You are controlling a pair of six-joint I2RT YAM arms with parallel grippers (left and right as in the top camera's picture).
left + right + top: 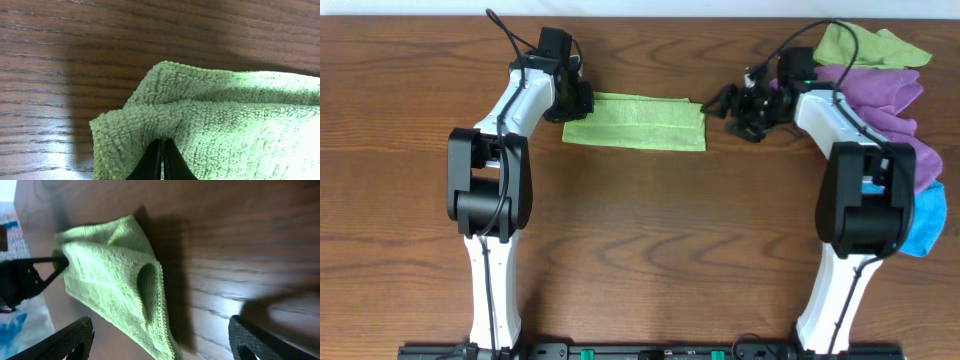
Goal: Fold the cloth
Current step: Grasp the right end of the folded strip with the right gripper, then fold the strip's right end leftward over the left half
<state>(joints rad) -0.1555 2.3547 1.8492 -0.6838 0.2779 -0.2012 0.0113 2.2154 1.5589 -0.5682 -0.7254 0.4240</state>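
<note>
A light green terry cloth (pixel 636 122) lies folded into a long strip at the back middle of the wooden table. My left gripper (pixel 578 100) is at its left end. In the left wrist view the black fingertips (pixel 162 150) are pressed together on a raised fold of the cloth (pixel 220 125). My right gripper (pixel 728 103) is just off the cloth's right end, jaws wide open. In the right wrist view its fingers (pixel 160 340) stand far apart, with the cloth's end (pixel 115 285) between and beyond them, untouched.
A pile of other cloths sits at the back right: a green one (pixel 865 47), purple ones (pixel 885 95) and a blue one (pixel 925 220) near the right edge. Bare wood table (pixel 650 240) stretches in front of the cloth.
</note>
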